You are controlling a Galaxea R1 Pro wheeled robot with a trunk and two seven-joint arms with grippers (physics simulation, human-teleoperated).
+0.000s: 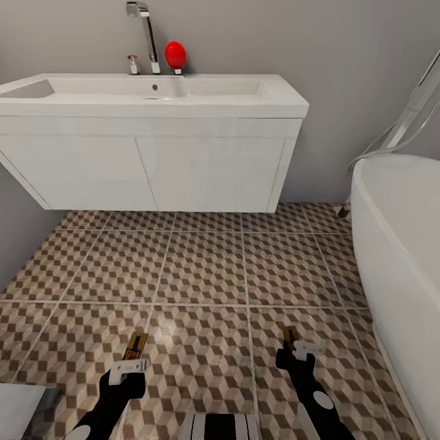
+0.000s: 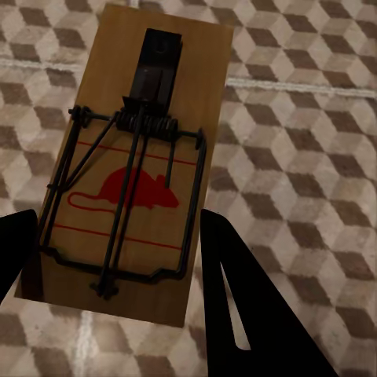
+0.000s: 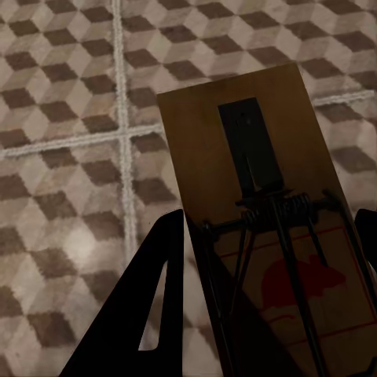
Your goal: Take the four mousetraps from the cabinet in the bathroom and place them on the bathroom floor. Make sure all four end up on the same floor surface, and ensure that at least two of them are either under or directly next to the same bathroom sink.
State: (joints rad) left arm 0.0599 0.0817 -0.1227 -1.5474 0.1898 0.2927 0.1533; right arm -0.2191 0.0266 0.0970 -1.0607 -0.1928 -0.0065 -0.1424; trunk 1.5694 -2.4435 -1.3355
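left pincer point(image 1: 129, 365) clamped on a mousetrap point(image 2: 129, 165) (red mouse mark up), above the bathroom floor point(image 1: 201, 269), well in front of the white sink point(image 1: 153, 98) | right pincer point(image 1: 304, 350) clamped on second mousetrap point(image 3: 267, 228), over the same tiles, nearer the bathtub point(image 1: 403, 244) than the sink

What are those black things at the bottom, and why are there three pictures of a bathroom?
It's a robot in a computer-made bathroom. The big picture is from its head, looking down at its two black arms. Ahead are a white sink, a bathtub and the patterned floor. The other two pictures come from cameras near each claw. The left gripper holds a wooden mousetrap with a red mouse drawing. The right gripper holds another mousetrap. Both traps are above the tiles.
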